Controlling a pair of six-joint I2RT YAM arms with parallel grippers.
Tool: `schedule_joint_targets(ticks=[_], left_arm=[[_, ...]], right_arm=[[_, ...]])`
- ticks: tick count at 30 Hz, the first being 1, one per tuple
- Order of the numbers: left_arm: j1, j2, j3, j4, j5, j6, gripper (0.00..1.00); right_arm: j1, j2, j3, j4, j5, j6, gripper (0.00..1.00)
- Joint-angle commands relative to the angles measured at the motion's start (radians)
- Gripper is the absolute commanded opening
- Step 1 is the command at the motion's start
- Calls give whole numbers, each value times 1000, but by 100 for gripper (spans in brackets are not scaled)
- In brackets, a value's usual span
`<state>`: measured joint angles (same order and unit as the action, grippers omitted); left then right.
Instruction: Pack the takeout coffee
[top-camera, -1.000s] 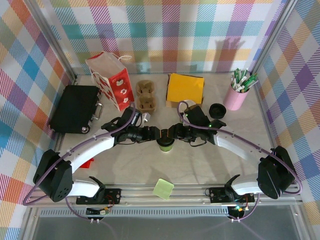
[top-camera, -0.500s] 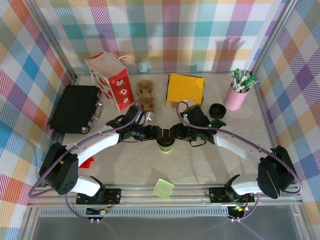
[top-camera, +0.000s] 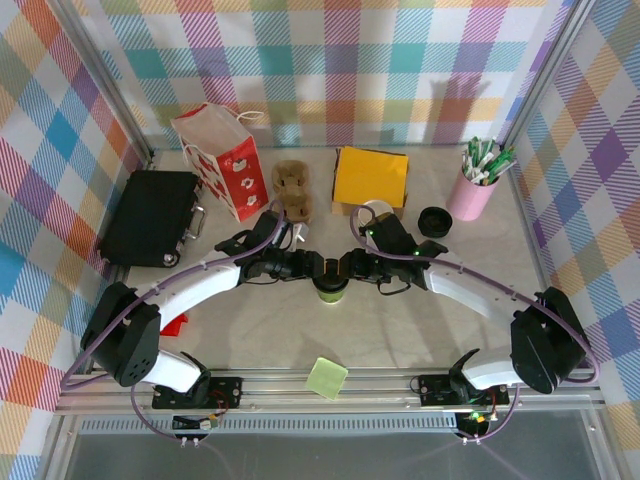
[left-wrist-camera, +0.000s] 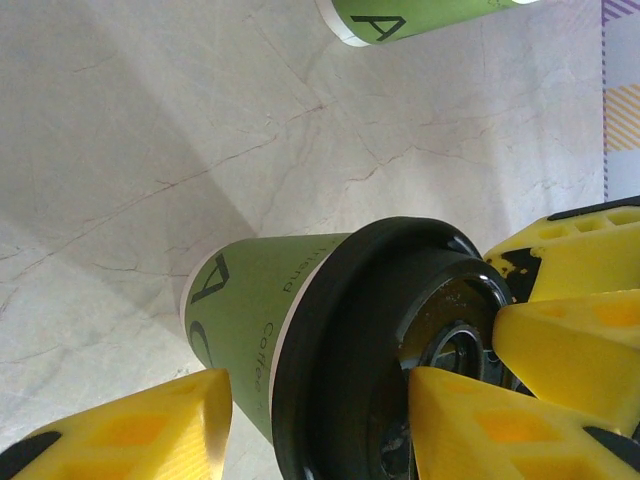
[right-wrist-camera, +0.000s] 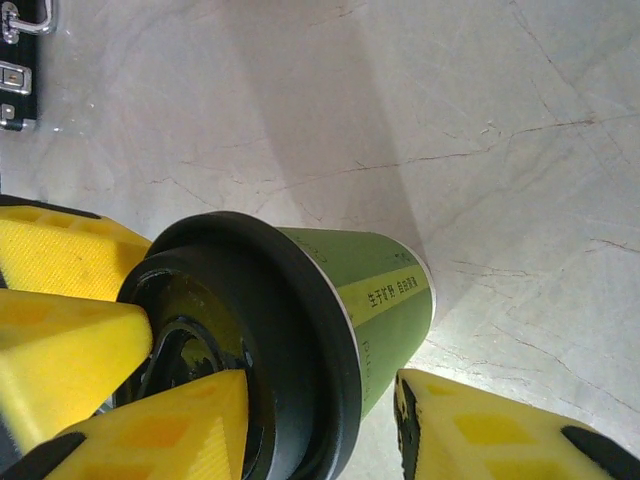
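The takeout coffee (top-camera: 331, 288) is a green paper cup with a black lid. It stands upright mid-table. My left gripper (top-camera: 314, 268) comes at it from the left and my right gripper (top-camera: 349, 268) from the right. In the left wrist view the cup (left-wrist-camera: 250, 300) sits between my left gripper's (left-wrist-camera: 318, 400) jaws. One yellow finger (left-wrist-camera: 130, 425) stands off the cup's side and the other finger (left-wrist-camera: 480, 420) lies over the lid. In the right wrist view the cup (right-wrist-camera: 385, 290) is straddled the same way by my right gripper (right-wrist-camera: 320, 395). Both are open.
A red-and-white paper bag (top-camera: 222, 172), a brown cup carrier (top-camera: 293, 190) and a yellow folder (top-camera: 370, 177) stand behind. A loose black lid (top-camera: 435, 220) and a pink cup of pens (top-camera: 475, 190) sit right, a black case (top-camera: 152, 215) left. Another green cup (left-wrist-camera: 410, 18) lies nearby.
Both grippers' jaws have narrowed around the cup's lid. The left arm's elbow has shifted a little. The cup has stayed in place.
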<state>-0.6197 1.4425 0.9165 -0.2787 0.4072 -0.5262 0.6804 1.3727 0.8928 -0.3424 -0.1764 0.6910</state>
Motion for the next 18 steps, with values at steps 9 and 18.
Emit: schedule_joint_targets(ticks=[9, 18], left_arm=[[-5, 27, -124, -61, -43, 36, 45], [-11, -12, -115, -50, -41, 29, 43]], right_arm=[[1, 36, -140, 17, 19, 14, 42], [1, 39, -112, 23, -4, -6, 43]])
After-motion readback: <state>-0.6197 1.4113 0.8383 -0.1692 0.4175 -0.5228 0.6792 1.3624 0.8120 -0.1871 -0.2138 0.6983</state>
